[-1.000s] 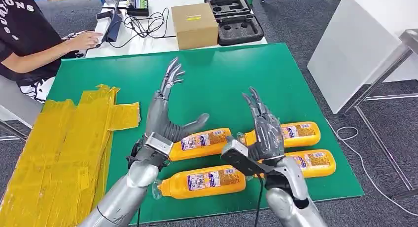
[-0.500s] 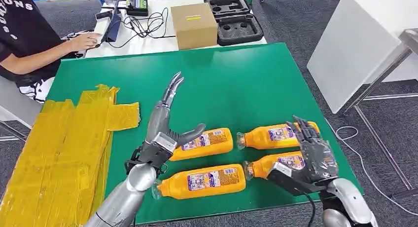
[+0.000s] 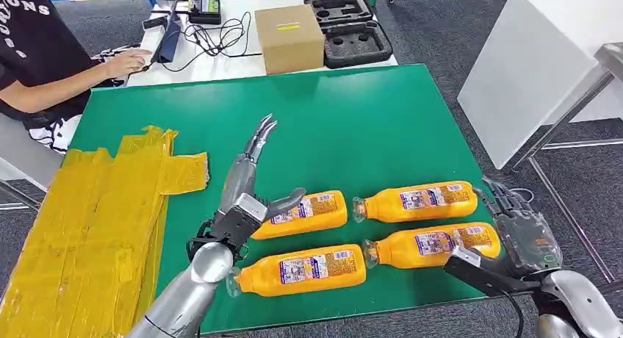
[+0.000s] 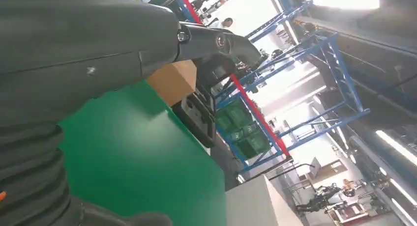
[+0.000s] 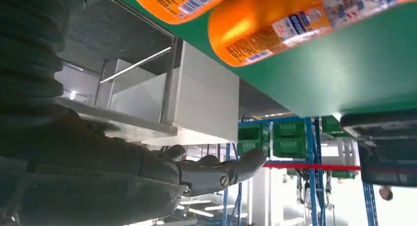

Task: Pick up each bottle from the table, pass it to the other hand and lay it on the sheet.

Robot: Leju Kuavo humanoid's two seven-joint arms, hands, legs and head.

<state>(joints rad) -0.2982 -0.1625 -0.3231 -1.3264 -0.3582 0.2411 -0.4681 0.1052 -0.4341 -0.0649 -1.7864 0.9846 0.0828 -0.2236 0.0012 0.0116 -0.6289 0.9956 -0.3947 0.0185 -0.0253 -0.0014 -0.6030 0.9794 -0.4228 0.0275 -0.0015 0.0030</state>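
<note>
Several orange bottles lie on their sides on the green table (image 3: pixel 353 125): one at front left (image 3: pixel 301 270), one behind it (image 3: pixel 305 213), one at back right (image 3: pixel 419 200) and one at front right (image 3: pixel 433 245). My left hand (image 3: pixel 246 184) stands open above the table, fingers pointing away, thumb over the end of the back-left bottle. My right hand (image 3: pixel 523 234) hangs open just past the table's right edge, beside the base of the front-right bottle (image 5: pixel 295 29) and holding nothing. The yellow sheet (image 3: pixel 95 220) covers the table's left side.
Behind the green table, a white table holds a cardboard box (image 3: pixel 289 37), a black foam case (image 3: pixel 349 28) and cables. A person (image 3: pixel 44 55) sits at the back left with a hand on that table. A white cabinet (image 3: pixel 544 66) stands at the right.
My right hand has swung from above the right-hand bottles out to the right and down, past the table's edge. My left hand has stayed almost in place.
</note>
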